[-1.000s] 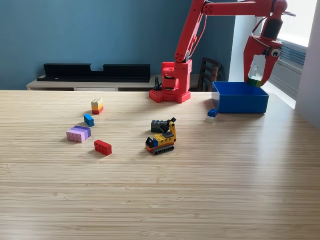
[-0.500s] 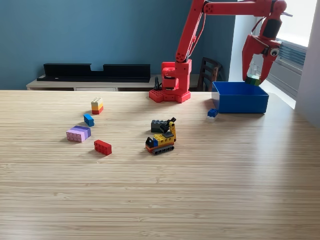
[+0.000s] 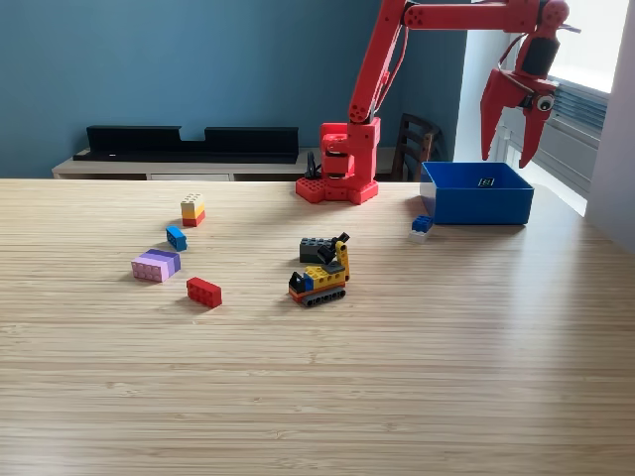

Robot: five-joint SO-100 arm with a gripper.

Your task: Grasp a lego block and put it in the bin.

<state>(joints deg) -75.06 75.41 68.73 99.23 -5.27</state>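
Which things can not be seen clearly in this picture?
- Inside of the bin, exterior view: the near wall hides the floor, so its contents cannot be counted; only a small dark thing shows.
- Small blue block beside the bin: too small to tell its shape.
- Gripper: open, nothing visible between its fingers.

Looking from the table's (image 3: 397,377) near edge, slightly above, toward the arm's base (image 3: 342,164) at the far side (one view only).
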